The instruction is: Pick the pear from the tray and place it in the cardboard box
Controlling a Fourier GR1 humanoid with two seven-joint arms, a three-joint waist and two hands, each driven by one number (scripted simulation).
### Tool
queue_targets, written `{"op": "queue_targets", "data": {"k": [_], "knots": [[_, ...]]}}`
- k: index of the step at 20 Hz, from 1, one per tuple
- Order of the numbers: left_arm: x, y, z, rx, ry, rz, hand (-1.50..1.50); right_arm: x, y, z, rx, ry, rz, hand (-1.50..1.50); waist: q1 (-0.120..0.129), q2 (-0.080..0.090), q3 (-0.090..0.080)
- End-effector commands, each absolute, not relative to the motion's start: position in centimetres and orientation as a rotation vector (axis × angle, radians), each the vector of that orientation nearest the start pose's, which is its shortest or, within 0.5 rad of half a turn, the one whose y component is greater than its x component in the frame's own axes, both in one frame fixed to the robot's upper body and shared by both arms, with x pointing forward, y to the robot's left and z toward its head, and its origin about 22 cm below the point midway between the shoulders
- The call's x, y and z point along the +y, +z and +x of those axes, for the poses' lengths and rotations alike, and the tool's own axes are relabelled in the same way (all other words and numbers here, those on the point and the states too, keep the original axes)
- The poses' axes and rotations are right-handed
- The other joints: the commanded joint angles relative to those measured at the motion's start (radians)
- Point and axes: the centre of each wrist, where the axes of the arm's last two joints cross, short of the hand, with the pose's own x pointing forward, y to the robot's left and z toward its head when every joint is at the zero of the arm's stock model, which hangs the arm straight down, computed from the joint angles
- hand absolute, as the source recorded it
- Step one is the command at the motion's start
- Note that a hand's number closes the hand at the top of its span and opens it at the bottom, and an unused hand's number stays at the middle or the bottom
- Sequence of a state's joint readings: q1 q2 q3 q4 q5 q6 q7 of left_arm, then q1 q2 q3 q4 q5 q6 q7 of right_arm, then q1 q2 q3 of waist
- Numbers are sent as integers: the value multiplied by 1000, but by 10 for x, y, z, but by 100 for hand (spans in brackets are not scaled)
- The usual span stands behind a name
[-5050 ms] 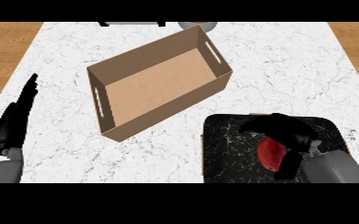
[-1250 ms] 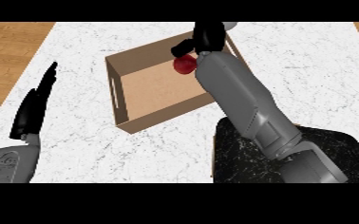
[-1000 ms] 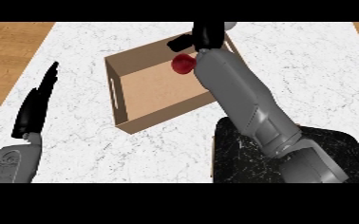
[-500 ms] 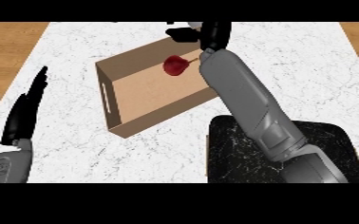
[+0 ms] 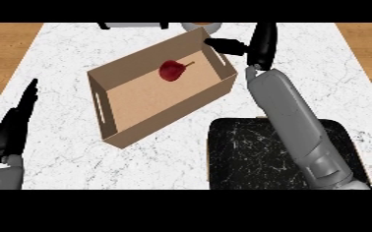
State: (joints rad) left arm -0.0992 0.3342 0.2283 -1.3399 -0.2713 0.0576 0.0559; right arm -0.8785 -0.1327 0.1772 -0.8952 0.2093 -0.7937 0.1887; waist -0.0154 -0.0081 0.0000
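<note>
Head view: pear (image 5: 171, 71) inside cardboard box (image 5: 109, 123), right hand (image 5: 262, 43) open beside its rim.

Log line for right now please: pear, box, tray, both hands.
pear: inside cardboard box | tray: no pear | right hand: open, by box's far corner | left hand: open, resting at left edge

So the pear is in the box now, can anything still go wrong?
Maybe two small things. The right hand hangs open right beside the cardboard box, its thumb reaching over the box's far corner, so pulling back could bump and shift the box. The pear lies loose on the box floor, so a bump might make it roll. The left hand rests open at the left edge, away from everything.
</note>
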Motion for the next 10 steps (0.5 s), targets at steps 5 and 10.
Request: {"op": "queue_targets", "data": {"k": [5,10], "knots": [[362,21,251,-1347,-189,672,0,-218,107,348,-1705,-14,-694,-150,-14,-4,0],[354,12,262,-1350,-197,654,0,-249,89,302,-1651,100,-677,-150,-3,4,0]]}}
